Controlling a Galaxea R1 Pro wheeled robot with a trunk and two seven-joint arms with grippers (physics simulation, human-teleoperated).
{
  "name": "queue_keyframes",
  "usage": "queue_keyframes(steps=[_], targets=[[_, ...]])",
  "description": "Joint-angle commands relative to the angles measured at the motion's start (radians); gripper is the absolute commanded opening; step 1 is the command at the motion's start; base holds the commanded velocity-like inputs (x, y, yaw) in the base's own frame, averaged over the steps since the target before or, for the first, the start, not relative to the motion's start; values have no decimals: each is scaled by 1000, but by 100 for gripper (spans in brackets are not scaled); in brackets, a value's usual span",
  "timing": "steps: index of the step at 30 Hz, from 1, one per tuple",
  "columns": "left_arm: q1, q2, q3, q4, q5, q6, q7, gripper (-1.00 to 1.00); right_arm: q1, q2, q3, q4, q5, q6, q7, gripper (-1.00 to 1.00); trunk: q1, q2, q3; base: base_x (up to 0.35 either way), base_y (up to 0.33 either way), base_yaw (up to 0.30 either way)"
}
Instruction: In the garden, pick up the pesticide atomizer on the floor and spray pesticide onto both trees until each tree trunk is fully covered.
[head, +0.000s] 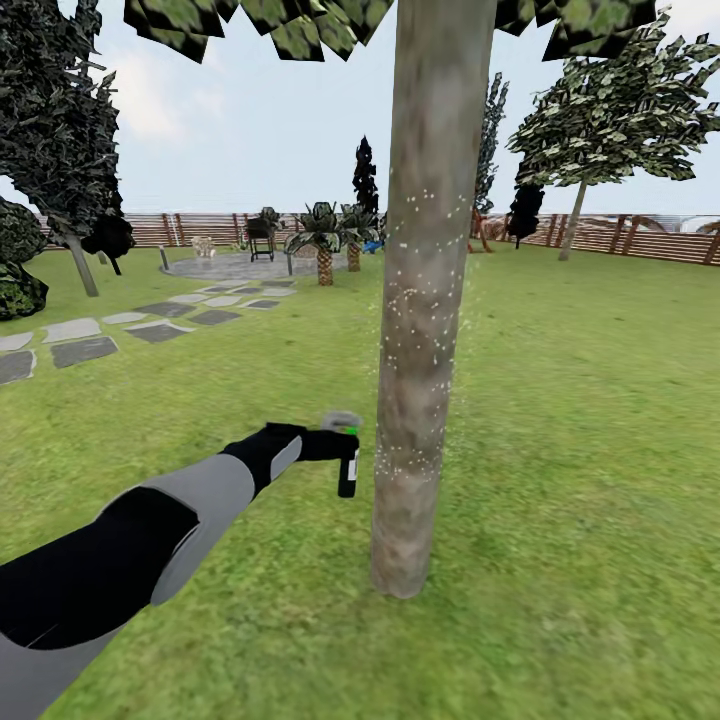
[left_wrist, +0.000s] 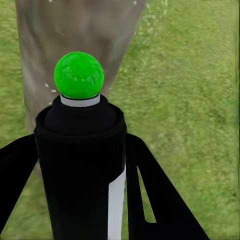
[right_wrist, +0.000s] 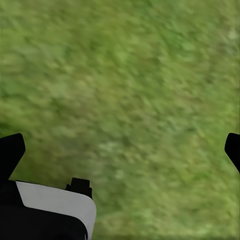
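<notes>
The left gripper is clamped around the atomizer, held upright just beside the trunk. White specks of pesticide dot the grey-brown bark. The right gripper hangs spread over grass.

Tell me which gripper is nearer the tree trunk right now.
Left. The left gripper holds the pesticide atomizer just beside the tree trunk, apart from it. The right gripper hangs open over bare grass.
</notes>
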Motion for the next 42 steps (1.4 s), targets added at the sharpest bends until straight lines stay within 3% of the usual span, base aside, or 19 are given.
queue_keyframes(steps=[1,2,5,9,11,14,17,23,27,35,38,42], targets=[[2,0,-3,-4,-6,-8,-44,-100,0,0,0,0,0,0,0,100,0,0,0,0,0,0],[3,0,-4,-20,-10,-13,-108,-100,0,0,0,0,0,0,0,100,0,0,0,0,0,0],[4,0,-5,-84,-13,-11,-208,-100,0,0,0,0,0,0,0,100,0,0,0,0,0,0],[4,0,-9,-194,-14,8,-238,-100,0,0,0,0,0,0,0,100,0,0,0,0,0,0],[4,0,-10,-287,-15,73,-225,-100,0,-1,0,0,0,0,0,100,0,0,0,0,0,0],[4,0,-9,-409,-15,151,-134,-100,0,-1,0,0,0,0,0,100,0,0,0,0,0,0],[4,0,-7,-526,-14,235,-94,-100,0,-1,0,0,0,0,0,100,0,0,0,0,0,0],[4,0,-3,-630,-15,275,-59,-100,0,-1,0,0,0,0,0,100,0,0,0,0,0,0],[4,0,-2,-623,-15,276,38,-100,0,-1,0,0,0,0,0,100,0,0,0,0,0,0],[4,0,-1,-487,-16,264,54,-100,0,-1,0,0,0,0,0,100,0,0,0,0,0,0],[4,0,-4,-363,-16,180,53,-100,0,0,0,0,0,0,0,100,0,0,0,0,0,0],[4,0,-2,-267,-16,109,52,-100,0,-1,0,0,0,0,0,100,0,0,0,0,0,0]])
